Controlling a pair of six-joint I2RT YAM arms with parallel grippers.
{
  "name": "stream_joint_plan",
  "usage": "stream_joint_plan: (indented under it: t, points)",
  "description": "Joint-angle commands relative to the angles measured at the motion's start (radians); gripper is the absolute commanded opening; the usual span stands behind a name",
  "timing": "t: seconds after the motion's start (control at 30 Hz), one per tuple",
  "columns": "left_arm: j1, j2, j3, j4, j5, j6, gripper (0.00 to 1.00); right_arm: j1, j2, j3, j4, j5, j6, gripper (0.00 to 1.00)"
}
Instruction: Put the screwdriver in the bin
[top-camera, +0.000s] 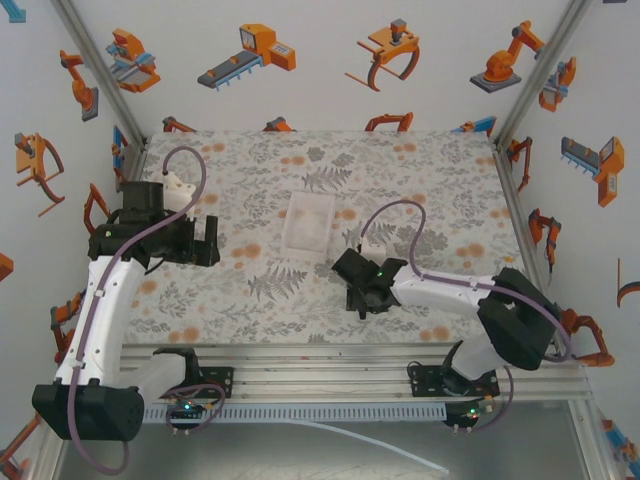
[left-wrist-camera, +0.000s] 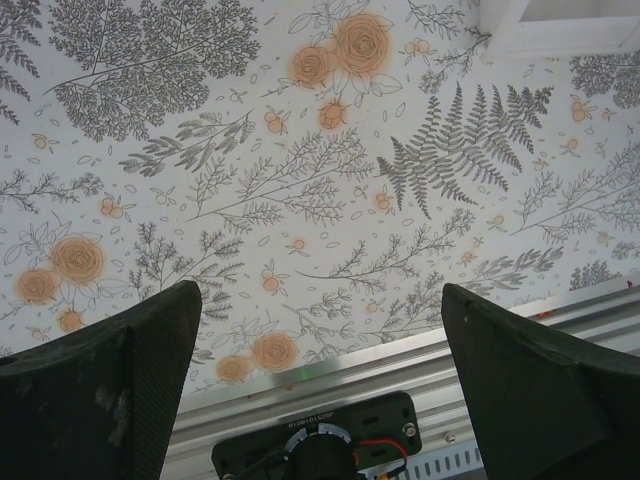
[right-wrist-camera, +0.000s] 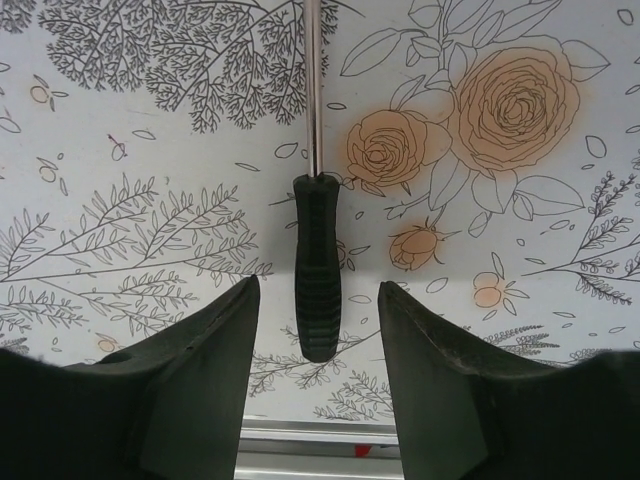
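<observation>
Right wrist: screwdriver (right-wrist-camera: 316, 250) handle between spread right fingers (right-wrist-camera: 170, 400), untouched, shaft tip cut off; left fingers (left-wrist-camera: 100, 390) likewise apart.

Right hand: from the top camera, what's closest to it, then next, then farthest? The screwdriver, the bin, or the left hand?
1. screwdriver: at the right hand, between its fingers; the wrist view shows it best.
2. bin: just beyond, toward the back-left.
3. left hand: farthest, over on the left side.

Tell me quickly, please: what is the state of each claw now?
Left claw: open, empty.
Right claw: open around the screwdriver, not gripping it.
</observation>
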Motion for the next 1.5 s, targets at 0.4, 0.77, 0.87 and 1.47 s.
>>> stream_joint_plan:
  t: [0.4,0.77,0.87,1.47]
  points:
    - [-0.006,-0.018,-0.009,-0.015,0.039,-0.018,0.97,0.008,0.067,0.007,-0.04,0.052,0.037,0.36]
    - [-0.006,-0.018,-0.003,-0.023,0.044,-0.017,0.97,0.017,0.037,0.021,-0.054,0.082,0.017,0.22]
    - [-0.006,-0.021,-0.009,-0.027,0.052,-0.009,0.97,0.018,0.008,0.026,-0.062,0.091,0.005,0.22]
    - [-0.003,-0.021,-0.021,-0.046,0.094,0.014,0.97,0.012,-0.131,0.157,-0.214,0.209,-0.122,0.22]
